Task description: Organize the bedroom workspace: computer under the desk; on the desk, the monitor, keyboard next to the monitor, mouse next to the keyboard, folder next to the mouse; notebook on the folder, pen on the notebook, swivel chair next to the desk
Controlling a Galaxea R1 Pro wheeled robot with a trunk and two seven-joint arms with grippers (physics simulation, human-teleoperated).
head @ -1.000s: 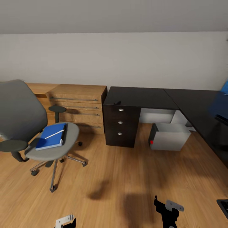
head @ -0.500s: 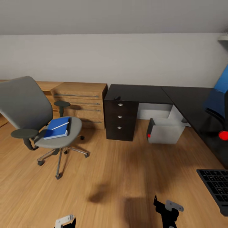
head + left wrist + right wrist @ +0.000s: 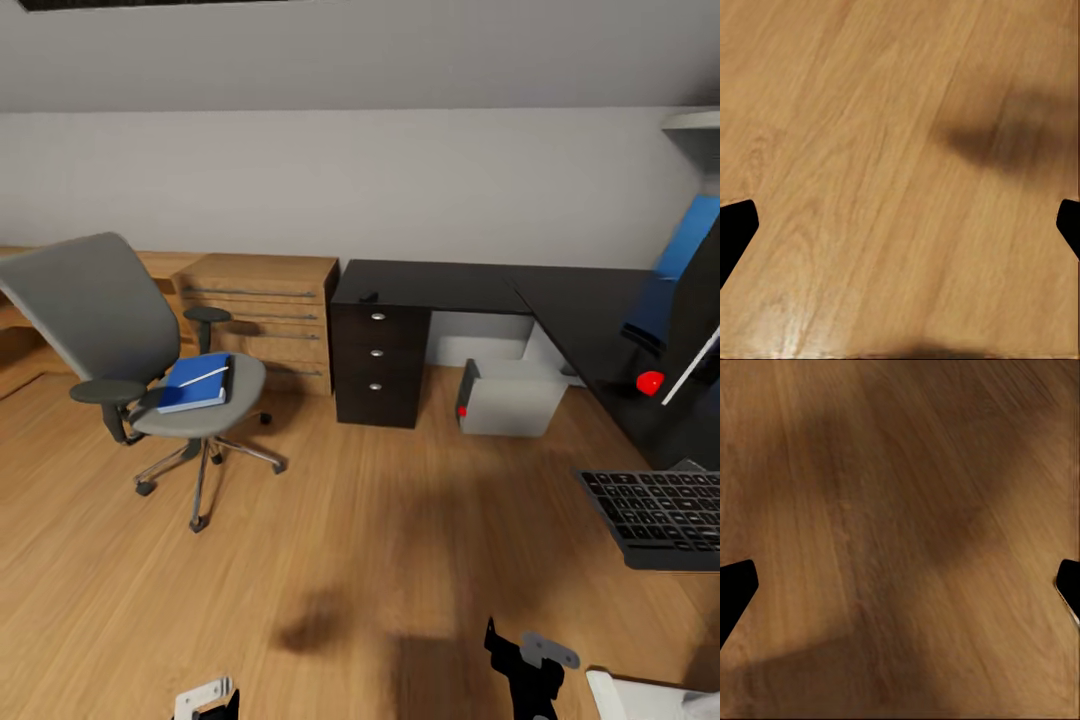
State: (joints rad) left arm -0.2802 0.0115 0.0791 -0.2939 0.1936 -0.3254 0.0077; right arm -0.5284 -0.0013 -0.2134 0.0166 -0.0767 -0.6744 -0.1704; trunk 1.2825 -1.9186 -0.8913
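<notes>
With both grippers' fingers spread and empty over the wooden floor point(image 3: 330, 540), roll squarely up to the grey-upholstered swivel chair point(image 3: 150, 350), whose seat holds the flat bright blue folder point(image 3: 195, 385), before reaching.

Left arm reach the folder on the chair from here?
Probably not. The folder lies on the swivel chair seat across open floor, while the left tool hangs low by the robot. Nothing blocks; it's just far.
</notes>
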